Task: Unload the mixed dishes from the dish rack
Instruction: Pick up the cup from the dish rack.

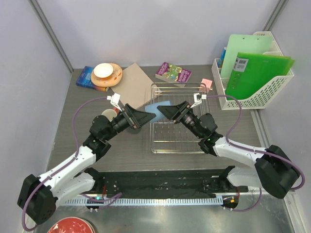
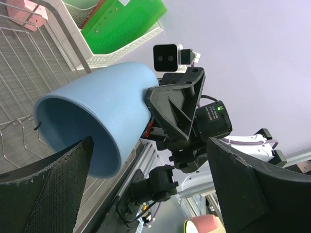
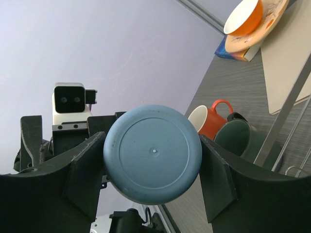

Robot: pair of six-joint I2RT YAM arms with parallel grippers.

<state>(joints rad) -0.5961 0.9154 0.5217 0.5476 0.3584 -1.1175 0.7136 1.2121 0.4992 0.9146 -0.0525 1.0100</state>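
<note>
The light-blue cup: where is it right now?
In the top view the light-blue cup hangs over the left edge of the dish rack, held in the right gripper, mouth facing the open left gripper.

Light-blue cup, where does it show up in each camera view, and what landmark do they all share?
Top external: light-blue cup mid-frame, over the dish rack's far left corner.
Left wrist: centre-left, large, mouth toward the camera.
Right wrist: lower centre, base toward the camera.
Shared landmark: the chrome dish rack, in all three.
</note>
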